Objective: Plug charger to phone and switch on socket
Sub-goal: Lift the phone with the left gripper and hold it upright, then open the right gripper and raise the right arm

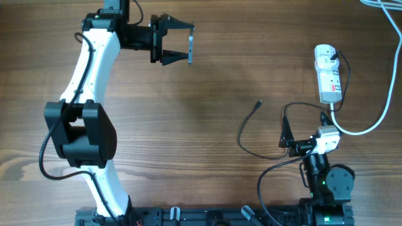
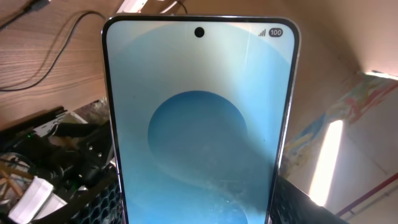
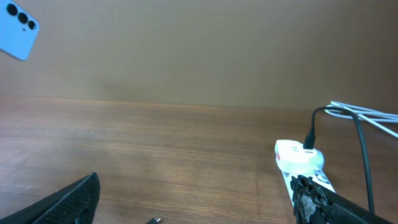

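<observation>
Phone (image 2: 199,124) gripped by left pincer (image 1: 190,44); charger (image 1: 248,129) in socket (image 1: 329,78).

The phone (image 2: 199,124) runs off the left wrist view's bottom edge.

Wooden table (image 1: 220,69), on it the white socket (image 1: 329,78) and thin black charger (image 1: 257,105).
</observation>
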